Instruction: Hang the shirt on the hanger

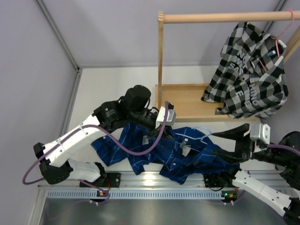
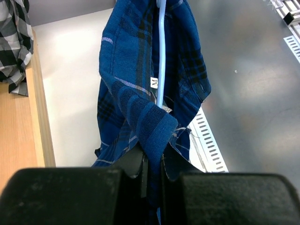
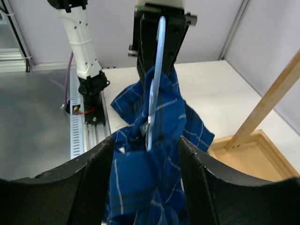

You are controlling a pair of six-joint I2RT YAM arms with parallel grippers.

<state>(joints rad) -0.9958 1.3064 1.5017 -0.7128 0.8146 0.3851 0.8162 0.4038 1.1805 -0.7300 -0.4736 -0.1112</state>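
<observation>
Hanger is being noted running lengthwise from left fingers, clenched on shirt, toward right fingers, spread apart.

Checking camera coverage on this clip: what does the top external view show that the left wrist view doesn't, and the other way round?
Only top external: the wooden rail, the pink hanger hooked over it, and the right gripper.
Only left wrist: a size tag marked M.
Both: the shirt, the hanger, the checked shirt and the rack's wooden base.
</observation>
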